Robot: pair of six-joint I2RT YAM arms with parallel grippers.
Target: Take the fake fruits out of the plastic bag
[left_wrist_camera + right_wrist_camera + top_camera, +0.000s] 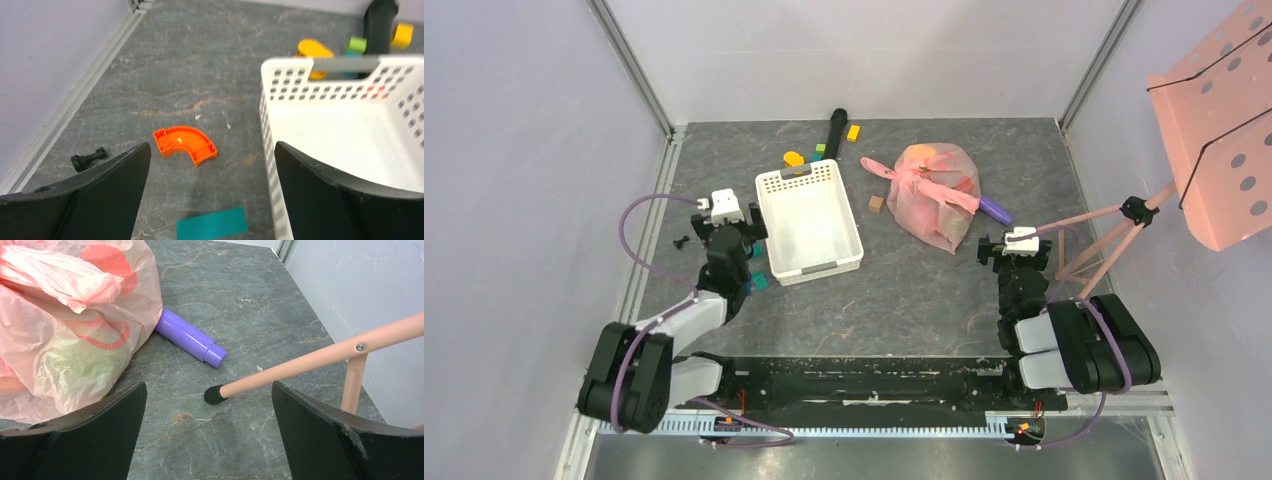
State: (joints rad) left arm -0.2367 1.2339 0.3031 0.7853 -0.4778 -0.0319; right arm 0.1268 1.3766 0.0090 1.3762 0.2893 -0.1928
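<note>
Pre-grasp: bag (934, 195) closed, fruits (929, 153) inside.
Left gripper (212, 190) and right gripper (207, 430) wide, empty; right is just beside bag. Next, probably: left arm goes for the blocks beside the white basket.

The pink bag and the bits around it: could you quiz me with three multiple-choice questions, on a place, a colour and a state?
1. Where is the purple tube?
A. inside the pink bag
B. on the table, one end at the bag's edge
C. between an arm's jaws

2. What colour is the curved block beside the white basket?
A. blue
B. orange
C. white

3. How do the right arm's jaws stand?
A. shut on the bag
B. shut on the tube
C. wide open, holding nothing

Answers: 1 B, it lies on the table against the bag; 2 B, the left wrist view shows it orange; 3 C, the right wrist view shows them far apart, gripping nothing.
</note>
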